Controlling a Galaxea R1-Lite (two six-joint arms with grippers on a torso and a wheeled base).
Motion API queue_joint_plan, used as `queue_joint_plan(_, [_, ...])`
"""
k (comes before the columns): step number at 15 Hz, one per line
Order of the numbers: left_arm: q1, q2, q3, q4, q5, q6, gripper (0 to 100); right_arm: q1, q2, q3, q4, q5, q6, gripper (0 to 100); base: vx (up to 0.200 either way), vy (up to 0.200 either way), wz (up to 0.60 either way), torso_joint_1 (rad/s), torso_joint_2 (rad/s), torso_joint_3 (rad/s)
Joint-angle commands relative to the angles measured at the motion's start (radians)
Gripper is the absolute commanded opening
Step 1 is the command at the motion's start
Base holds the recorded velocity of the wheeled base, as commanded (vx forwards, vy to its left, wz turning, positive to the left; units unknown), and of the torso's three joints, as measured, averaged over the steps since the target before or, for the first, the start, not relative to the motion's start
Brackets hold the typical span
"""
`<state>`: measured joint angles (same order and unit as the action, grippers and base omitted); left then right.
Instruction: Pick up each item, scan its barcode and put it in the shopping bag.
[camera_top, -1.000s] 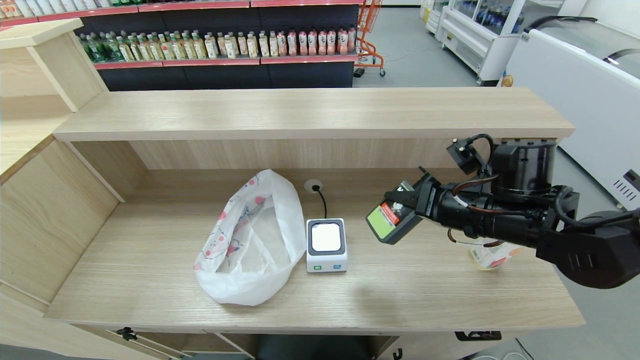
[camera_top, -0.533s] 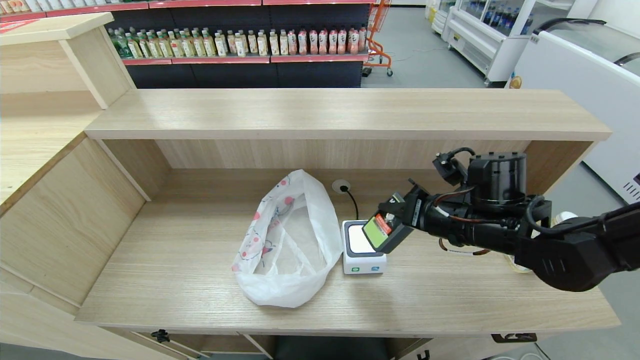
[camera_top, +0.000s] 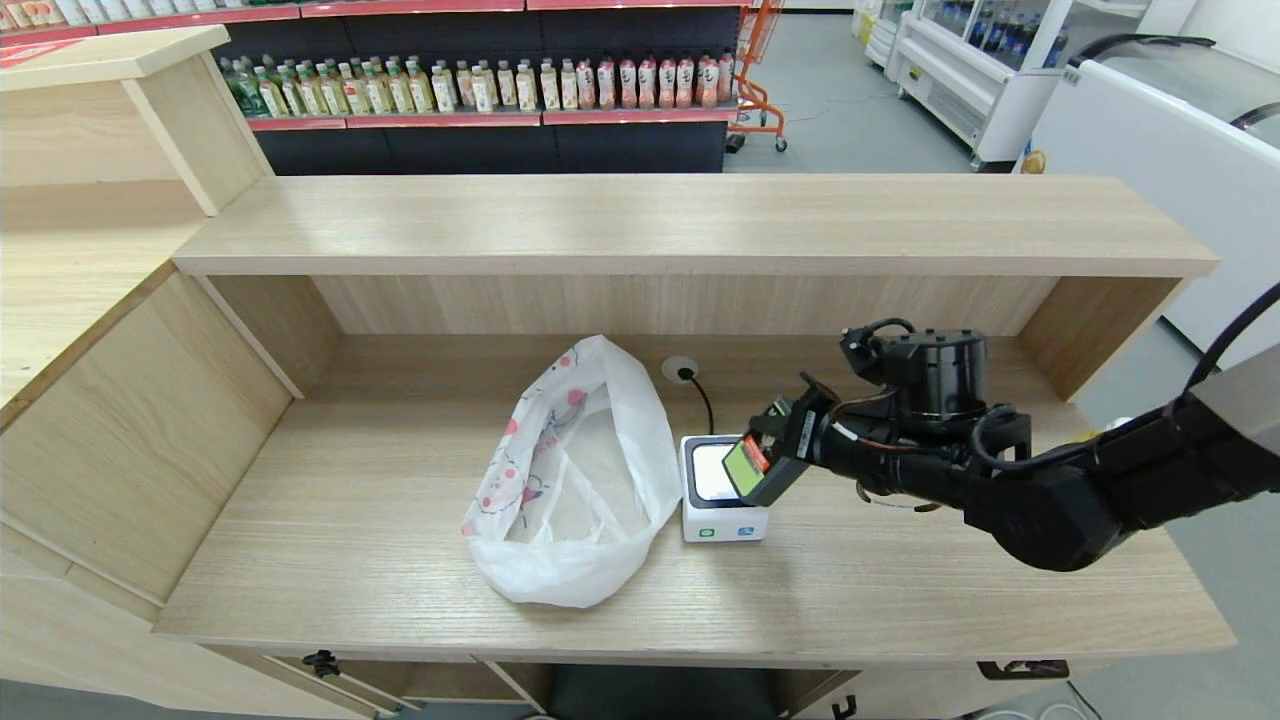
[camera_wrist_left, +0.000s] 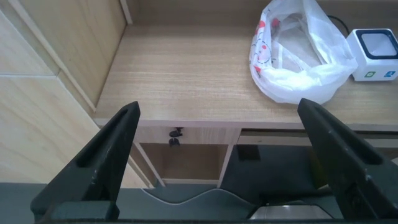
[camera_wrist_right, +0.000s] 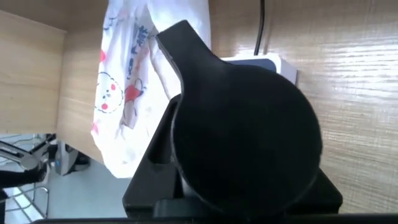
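Green-labelled box (camera_top: 746, 467) we see pinched by the right tool (camera_top: 768, 448) over the white scanner (camera_top: 722, 523) on the desk (camera_top: 850, 590), the left tool (camera_wrist_left: 219, 112) spread.

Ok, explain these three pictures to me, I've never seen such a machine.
It is a two-armed robot at a shop counter. The wide picture comes from a camera on its head; the other two from cameras on its wrists. On the counter lie a white shopping bag and a small white scanner. The right pincer holds a dark box with a green label close over the scanner. The left pincer hangs open, empty, near the counter's front edge.
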<state>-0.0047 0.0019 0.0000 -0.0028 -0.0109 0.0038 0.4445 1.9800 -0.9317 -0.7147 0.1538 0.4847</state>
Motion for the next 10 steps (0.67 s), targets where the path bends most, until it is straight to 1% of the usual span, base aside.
queue_joint_plan(1, [0.000, 0.000, 0.000, 0.000, 0.000, 0.001, 100, 0.003, 0.039, -0.006, 0.000, -0.008, 0.000, 0, 0.000, 0.000, 0.00, 0.000, 0.00, 0.000])
queue_joint_plan(2, [0.000, 0.000, 0.000, 0.000, 0.000, 0.001, 100, 0.005, 0.043, 0.001, -0.002, -0.010, -0.001, 0, 0.000, 0.000, 0.00, 0.000, 0.00, 0.000])
queue_joint_plan(5, [0.002, 0.000, 0.000, 0.000, 0.000, 0.001, 100, 0.011, 0.083, -0.004, -0.071, -0.011, -0.005, 0, 0.000, 0.000, 0.00, 0.000, 0.00, 0.000])
queue_joint_plan(9, [0.000, 0.000, 0.000, 0.000, 0.000, 0.001, 100, 0.014, 0.112, 0.008, -0.100, -0.022, -0.006, 0, 0.000, 0.000, 0.00, 0.000, 0.00, 0.000])
queue_joint_plan(10, [0.002, 0.000, 0.000, 0.000, 0.000, 0.001, 100, 0.014, 0.131, 0.008, -0.141, -0.020, -0.006, 0, 0.000, 0.000, 0.00, 0.000, 0.00, 0.000])
